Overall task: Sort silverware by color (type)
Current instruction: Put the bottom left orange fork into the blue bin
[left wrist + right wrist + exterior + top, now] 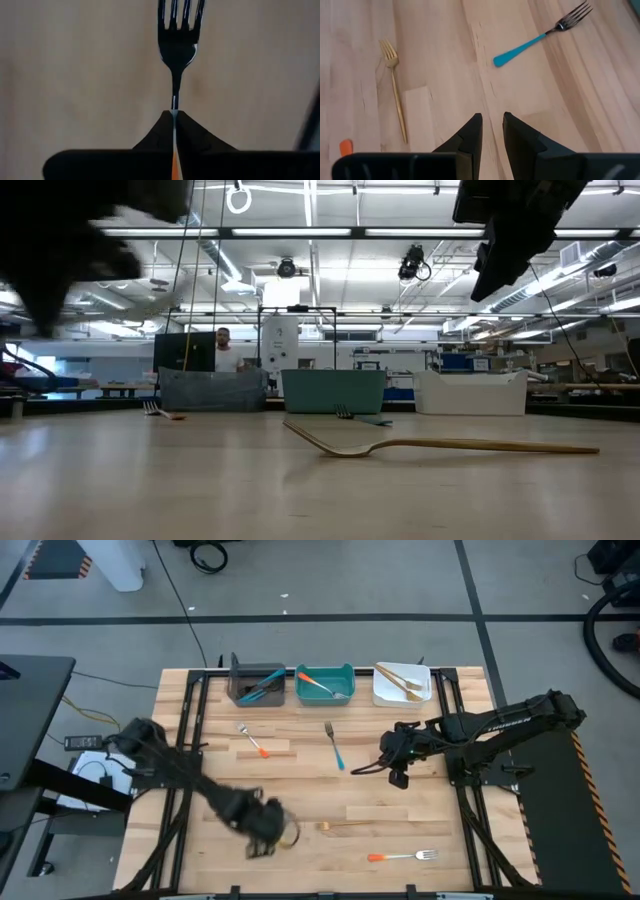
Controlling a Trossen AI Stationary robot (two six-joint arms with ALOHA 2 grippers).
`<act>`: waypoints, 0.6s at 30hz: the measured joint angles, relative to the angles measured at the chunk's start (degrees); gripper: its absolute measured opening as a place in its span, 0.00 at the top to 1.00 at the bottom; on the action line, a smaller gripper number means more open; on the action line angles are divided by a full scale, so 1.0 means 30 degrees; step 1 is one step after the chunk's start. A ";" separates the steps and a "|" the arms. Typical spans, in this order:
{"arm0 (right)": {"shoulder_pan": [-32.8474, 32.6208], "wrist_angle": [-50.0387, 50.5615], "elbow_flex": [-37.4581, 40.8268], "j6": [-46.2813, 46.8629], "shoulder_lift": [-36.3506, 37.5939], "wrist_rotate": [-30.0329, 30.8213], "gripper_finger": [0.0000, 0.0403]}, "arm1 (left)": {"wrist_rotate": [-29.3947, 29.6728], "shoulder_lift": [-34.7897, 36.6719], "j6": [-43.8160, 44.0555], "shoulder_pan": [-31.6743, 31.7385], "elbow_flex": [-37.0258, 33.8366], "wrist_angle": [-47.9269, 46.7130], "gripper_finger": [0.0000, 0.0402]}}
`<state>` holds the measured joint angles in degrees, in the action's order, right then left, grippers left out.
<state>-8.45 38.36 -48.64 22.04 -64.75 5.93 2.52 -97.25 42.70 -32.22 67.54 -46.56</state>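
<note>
Currently loose: two orange forks (252, 740) (402, 856), one blue fork (334, 746), one gold fork (350, 826).

Wooden slat table (320, 790), light butcher-block top. Landmark: teal bin (325, 685), at the far edge. Grey bin (257, 683) just left of it; white bin (402, 683) to its right. Blue-handled fork (334, 745) lies near, in front of the teal bin; orange-handled fork (254, 740) front-left. Gold fork (345, 825) farther forward; second orange-handled fork (402, 856) farthest forward, to the right.
</note>
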 joint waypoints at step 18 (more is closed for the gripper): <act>0.3768 -0.9660 0.0000 -0.3381 -0.0148 0.1591 0.79 | 0.4380 0.1690 -0.8064 1.2418 0.0025 1.3632 0.98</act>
<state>2.86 9.38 -48.64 11.90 -65.20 10.71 15.66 -92.18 18.50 5.03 67.61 -5.66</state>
